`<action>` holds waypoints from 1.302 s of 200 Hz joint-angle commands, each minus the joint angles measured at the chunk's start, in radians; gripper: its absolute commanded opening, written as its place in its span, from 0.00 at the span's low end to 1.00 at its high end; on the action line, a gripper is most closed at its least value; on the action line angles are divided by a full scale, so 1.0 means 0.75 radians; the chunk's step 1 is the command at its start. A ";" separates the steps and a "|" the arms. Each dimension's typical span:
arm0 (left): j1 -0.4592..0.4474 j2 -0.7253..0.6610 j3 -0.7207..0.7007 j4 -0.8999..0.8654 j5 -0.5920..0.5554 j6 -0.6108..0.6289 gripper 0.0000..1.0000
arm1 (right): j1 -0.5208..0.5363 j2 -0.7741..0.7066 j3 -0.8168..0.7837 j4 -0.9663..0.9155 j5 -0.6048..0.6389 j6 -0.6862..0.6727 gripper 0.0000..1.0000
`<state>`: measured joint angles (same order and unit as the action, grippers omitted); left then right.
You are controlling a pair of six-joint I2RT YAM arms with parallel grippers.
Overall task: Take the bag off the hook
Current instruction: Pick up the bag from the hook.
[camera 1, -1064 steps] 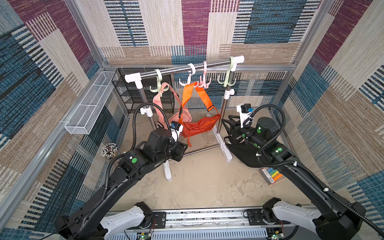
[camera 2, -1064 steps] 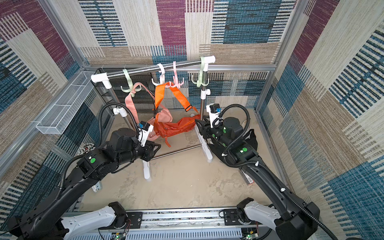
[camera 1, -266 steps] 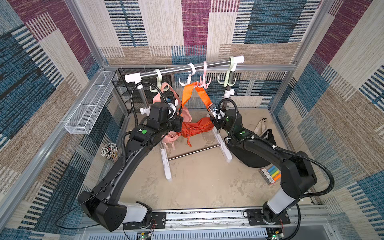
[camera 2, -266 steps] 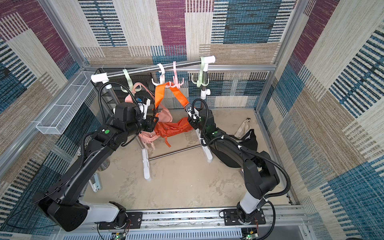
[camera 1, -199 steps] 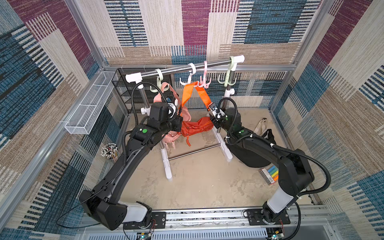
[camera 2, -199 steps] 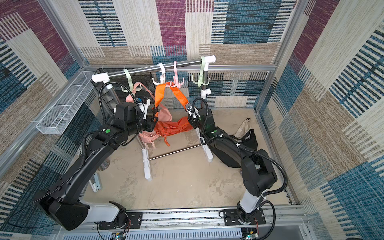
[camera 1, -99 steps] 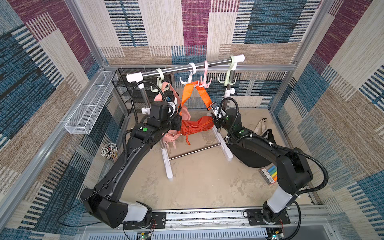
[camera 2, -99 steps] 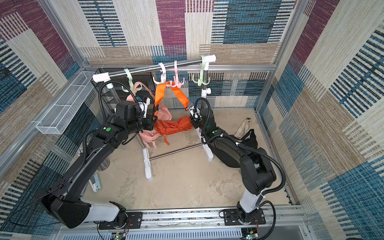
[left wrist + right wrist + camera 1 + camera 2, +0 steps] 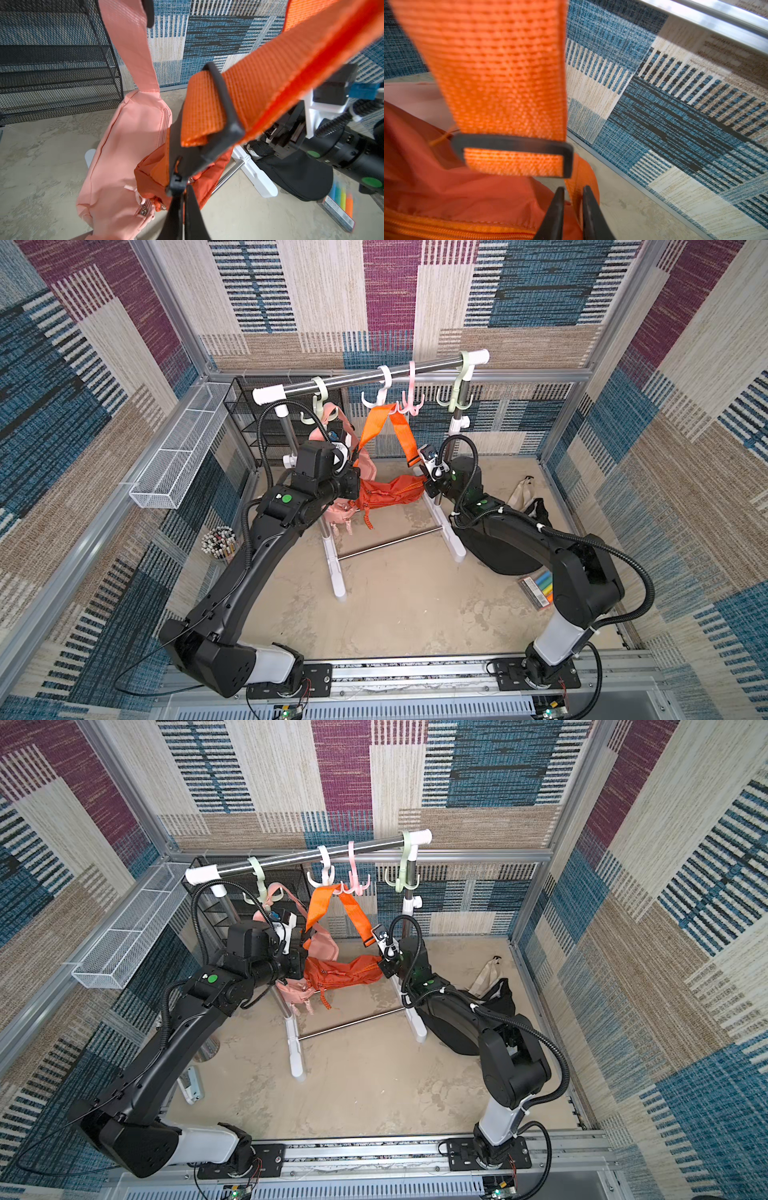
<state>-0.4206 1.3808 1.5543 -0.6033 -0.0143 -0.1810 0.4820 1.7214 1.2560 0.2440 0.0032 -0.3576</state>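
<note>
The pink bag (image 9: 338, 514) hangs by the left post of the rack (image 9: 353, 379). Just beside it, the left tool (image 9: 180, 193) is pressed together on the near end of the orange bag (image 9: 390, 493). That bag hangs by its strap (image 9: 376, 429) from a hook (image 9: 377, 397), near the far edge of the desk (image 9: 395, 601). The right tool (image 9: 573, 188) pinches the bag's other end.

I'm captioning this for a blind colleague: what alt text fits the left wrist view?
Close-up of the left hand, shut on the end of an orange bag just below its black strap buckle. A pink bag hangs beside it. Behind are a black mesh shelf and the right arm.
</note>
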 commanded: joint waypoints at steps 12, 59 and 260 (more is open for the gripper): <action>0.007 -0.011 0.014 0.005 -0.004 -0.014 0.00 | 0.001 0.008 0.010 0.061 0.031 0.037 0.44; 0.020 -0.016 0.026 0.003 0.015 -0.027 0.00 | 0.000 0.057 0.047 0.048 0.055 0.030 0.37; 0.038 0.027 0.049 0.009 0.062 -0.058 0.00 | 0.000 -0.148 -0.215 0.053 -0.122 0.161 0.37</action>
<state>-0.3939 1.3983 1.5764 -0.6037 0.0296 -0.2073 0.4820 1.6260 1.0931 0.2489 -0.0677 -0.2436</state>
